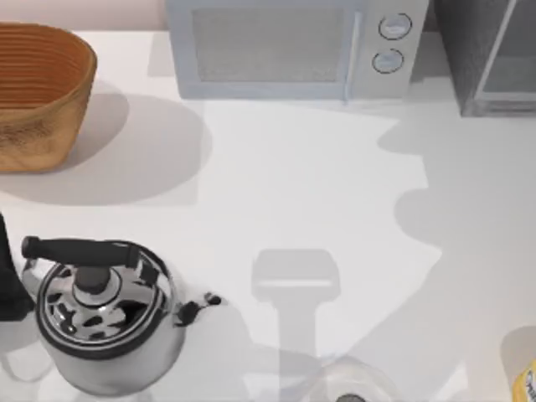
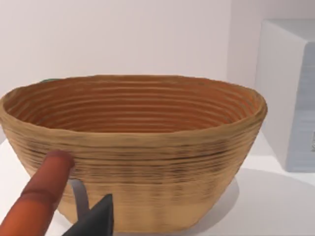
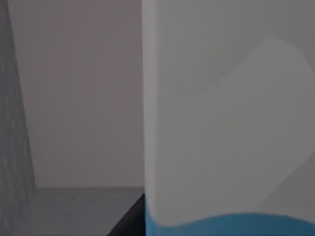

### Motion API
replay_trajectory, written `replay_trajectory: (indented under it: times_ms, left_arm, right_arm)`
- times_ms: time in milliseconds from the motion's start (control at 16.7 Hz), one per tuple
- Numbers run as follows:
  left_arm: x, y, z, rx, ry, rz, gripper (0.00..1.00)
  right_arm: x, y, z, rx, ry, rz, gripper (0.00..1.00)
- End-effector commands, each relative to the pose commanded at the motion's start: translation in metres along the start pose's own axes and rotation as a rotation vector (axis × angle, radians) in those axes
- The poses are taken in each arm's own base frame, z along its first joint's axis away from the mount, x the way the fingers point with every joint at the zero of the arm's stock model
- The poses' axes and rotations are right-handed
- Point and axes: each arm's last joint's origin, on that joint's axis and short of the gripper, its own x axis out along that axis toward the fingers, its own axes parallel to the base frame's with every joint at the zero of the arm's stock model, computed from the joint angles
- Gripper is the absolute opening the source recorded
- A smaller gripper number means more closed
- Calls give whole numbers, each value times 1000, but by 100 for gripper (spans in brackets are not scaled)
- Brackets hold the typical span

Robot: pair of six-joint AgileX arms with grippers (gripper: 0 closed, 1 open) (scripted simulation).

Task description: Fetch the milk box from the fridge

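Observation:
The milk box [image 3: 226, 123] stands very close in the right wrist view, with a white side and a light-blue band at its lower edge. Grey inner walls and floor of the fridge [image 3: 74, 206] surround it. One dark finger [image 3: 132, 220] of my right gripper shows right beside the carton's edge; the grip itself is hidden. In the top view the fridge [image 1: 490, 59] is the dark grey cabinet at the back right corner. My left arm [image 1: 8, 280] is parked at the table's left edge, and one dark finger [image 2: 98, 220] of it points toward the basket.
A woven basket [image 1: 38, 92] stands at the back left, a light grey microwave [image 1: 293, 46] at the back middle. A steel kettle [image 1: 105, 314] sits front left. A yellow-labelled pale container [image 1: 523, 368] is front right. An orange-red rounded object [image 2: 42, 196] lies close to the left wrist camera.

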Motion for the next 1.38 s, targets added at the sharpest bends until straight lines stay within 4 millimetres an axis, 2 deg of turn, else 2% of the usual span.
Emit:
replay_trajectory:
  times_ms: [240, 420, 840, 1020, 1140, 1380]
  left_arm:
    - [0, 0, 0, 0, 0, 0, 100]
    - [0, 0, 0, 0, 0, 0, 100]
    - [0, 0, 0, 0, 0, 0, 100]
    - [0, 0, 0, 0, 0, 0, 100]
    - [0, 0, 0, 0, 0, 0, 100]
    - [0, 0, 0, 0, 0, 0, 100]
  right_arm:
    - [-48, 1, -7, 7, 25, 3, 0]
    - [-71, 3, -6, 7, 14, 8, 0]
    - [-75, 6, -5, 9, 17, 14, 0]
    - [-88, 14, 6, 10, 34, 13, 0]
    - [-104, 23, 19, 10, 49, 12, 0]
    - [-157, 46, 55, 1, 37, 11, 0]
